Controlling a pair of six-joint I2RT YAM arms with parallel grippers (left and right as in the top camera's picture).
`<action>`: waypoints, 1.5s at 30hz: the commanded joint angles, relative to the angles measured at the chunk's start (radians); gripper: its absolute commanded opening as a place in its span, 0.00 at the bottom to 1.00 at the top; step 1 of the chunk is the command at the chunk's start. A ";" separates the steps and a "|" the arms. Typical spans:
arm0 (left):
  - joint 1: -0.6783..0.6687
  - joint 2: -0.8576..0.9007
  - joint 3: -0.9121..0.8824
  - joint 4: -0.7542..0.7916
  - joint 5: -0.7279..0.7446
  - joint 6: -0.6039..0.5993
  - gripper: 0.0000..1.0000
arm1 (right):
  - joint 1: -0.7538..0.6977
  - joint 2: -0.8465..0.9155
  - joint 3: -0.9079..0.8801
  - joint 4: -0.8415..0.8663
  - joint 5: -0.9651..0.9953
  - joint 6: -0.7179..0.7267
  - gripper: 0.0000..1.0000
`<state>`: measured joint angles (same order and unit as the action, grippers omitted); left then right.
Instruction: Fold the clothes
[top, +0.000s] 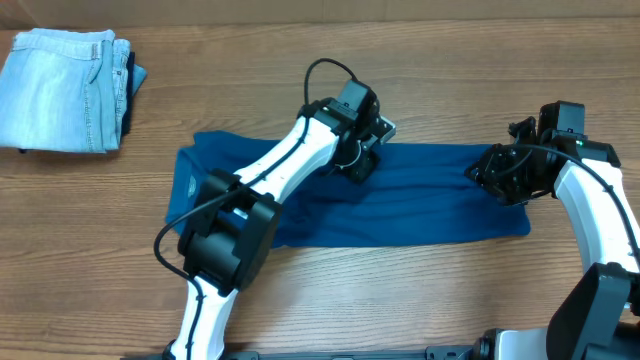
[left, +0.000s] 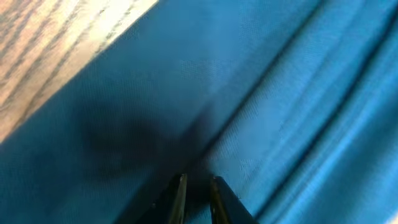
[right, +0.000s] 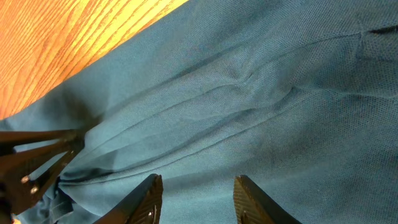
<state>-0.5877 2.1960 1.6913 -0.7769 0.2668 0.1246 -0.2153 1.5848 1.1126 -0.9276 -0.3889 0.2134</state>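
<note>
Observed shirt laid out lengthwise across mid-worktop. Found right pincer at its right end, half open, tips above the cloth. Found left pincer near the far edge, narrowed to a slit over a fold of shirt. Noted folded jeans beyond, far-left corner, well apart.

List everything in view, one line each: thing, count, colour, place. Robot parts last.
teal-blue knit polo shirt: one, deep teal-blue, lying as a long strip across the table's middle
folded light-blue denim jeans: one, pale blue, far left corner
wooden table: one, brown wood grain, under everything
left arm: one, white and black, over the shirt's middle
right arm: one, white and black, at the shirt's right end
left gripper: one, black, slightly open over a shirt fold
right gripper: one, black, fingers apart over the shirt
</note>
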 joint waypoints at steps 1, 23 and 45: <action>0.004 0.009 -0.001 -0.002 -0.065 -0.026 0.18 | 0.001 -0.012 0.014 0.001 -0.008 -0.005 0.41; -0.107 -0.024 0.000 -0.362 0.228 -0.093 0.07 | 0.001 -0.012 0.014 0.019 -0.005 -0.005 0.41; -0.043 -0.030 0.002 0.119 -0.060 -0.213 0.37 | -0.127 0.017 -0.010 0.071 0.240 0.120 0.67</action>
<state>-0.6395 2.1941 1.6901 -0.6792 0.3252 -0.0536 -0.3401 1.5848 1.1126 -0.8745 -0.1783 0.3294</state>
